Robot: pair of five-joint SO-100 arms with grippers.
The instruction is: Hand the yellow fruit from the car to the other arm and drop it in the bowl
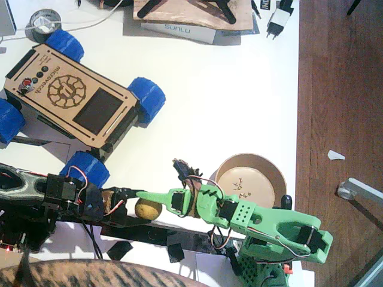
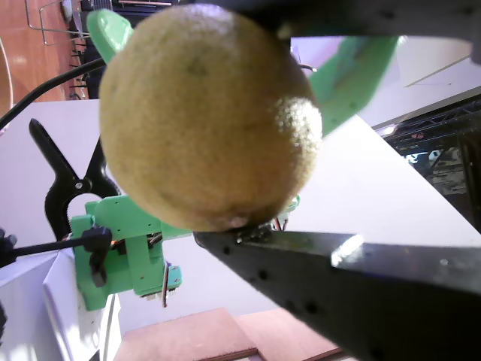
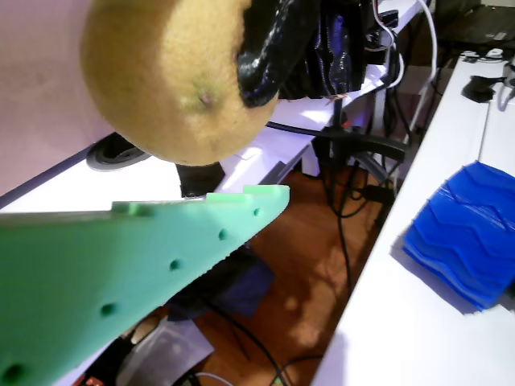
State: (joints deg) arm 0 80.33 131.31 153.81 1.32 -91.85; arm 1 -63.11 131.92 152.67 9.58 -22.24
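Note:
The yellow fruit [image 1: 148, 210] hangs over the table's front edge, between the two arms and clear of the car [image 1: 72, 98], which stands at the upper left. My left gripper [image 1: 140, 211], the black one, is shut on it. In a wrist view black fingers [image 2: 338, 278] press the fruit [image 2: 203, 113] from above and below. My right gripper [image 1: 157, 202], on the green arm, is open around the fruit, its pointed finger lying along the far side. In a wrist view that green finger [image 3: 145, 257] sits just off the fruit [image 3: 169, 80] with a thin gap. The bowl [image 1: 274, 167] stands beside the green arm.
A roll of tape [image 1: 43, 24], a white box [image 1: 179, 28] and a plug adapter [image 1: 278, 21] lie along the far edge. The table ends at the right, with wooden floor [image 1: 341, 89] beyond. A black clamp [image 2: 71, 180] holds the green arm's base. One blue wheel [image 3: 467, 241] shows nearby.

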